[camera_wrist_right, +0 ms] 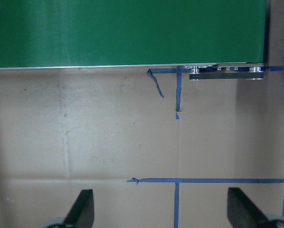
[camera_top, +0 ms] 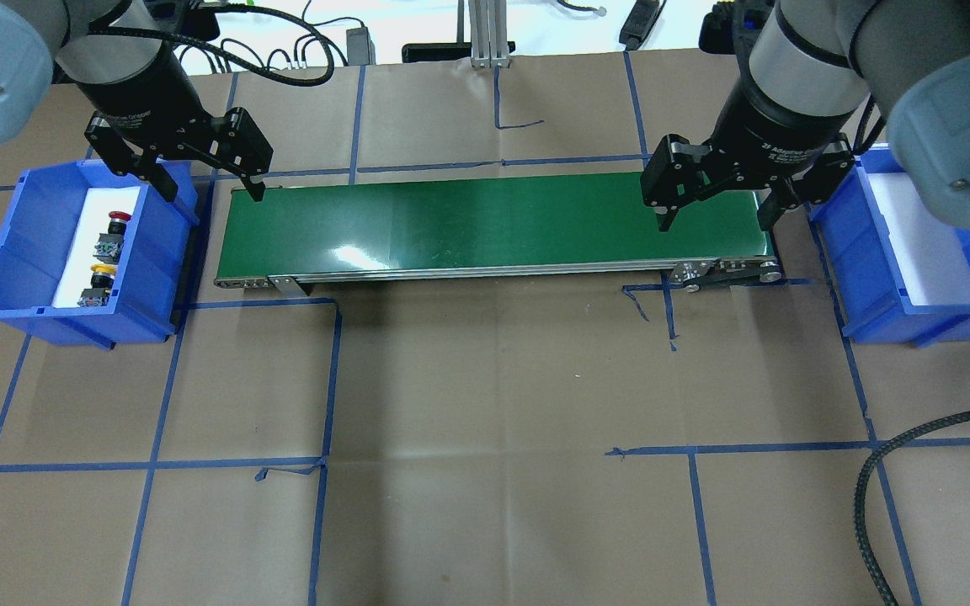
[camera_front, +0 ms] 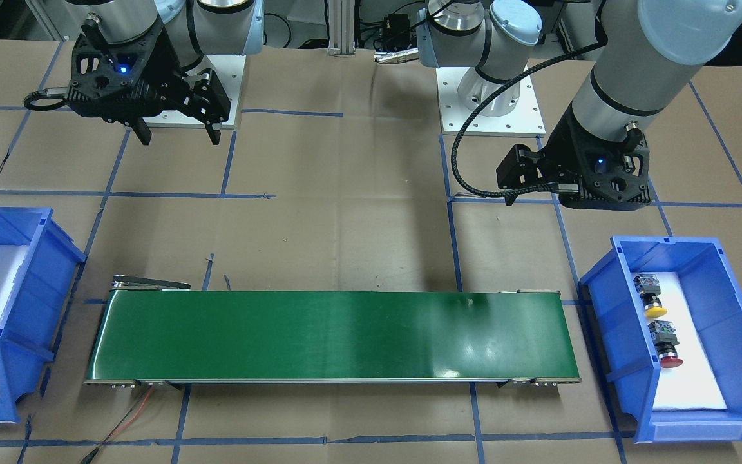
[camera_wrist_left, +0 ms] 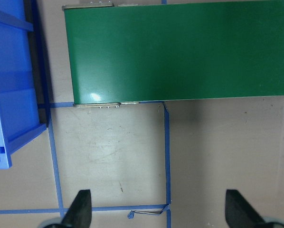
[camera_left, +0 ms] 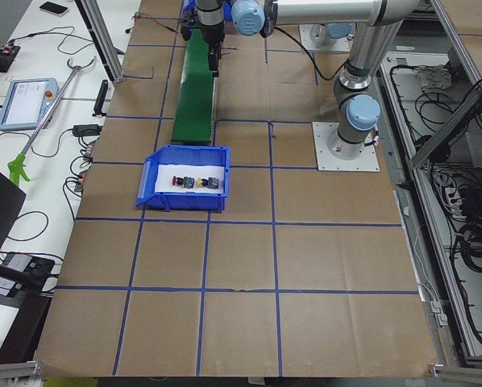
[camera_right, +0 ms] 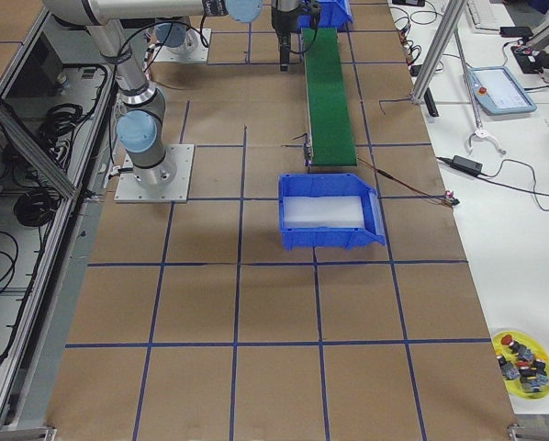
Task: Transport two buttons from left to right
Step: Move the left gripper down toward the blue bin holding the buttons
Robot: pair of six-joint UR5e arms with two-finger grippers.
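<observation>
The two buttons lie in the blue left bin (camera_top: 161,278) on its white liner. The red-capped button (camera_top: 117,220) is at the far end and the yellow-capped button (camera_top: 100,273) is nearer. Both show in the front view too, yellow (camera_front: 654,304) and red (camera_front: 667,351), and small in the left side view (camera_left: 189,181). My left gripper (camera_top: 211,181) is open and empty, above the bare table in front of the belt's left end. Its fingertips (camera_wrist_left: 80,209) show spread in the left wrist view. My right gripper (camera_top: 716,210) is open and empty above the bare table in front of the belt's right end, fingertips (camera_wrist_right: 241,209) spread.
A green conveyor belt (camera_top: 485,223) runs between the two bins. The blue right bin (camera_top: 839,244) holds only a white liner and also shows in the right side view (camera_right: 325,241). Blue tape lines cross the brown paper table. A yellow dish (camera_right: 524,363) of parts sits on the side bench.
</observation>
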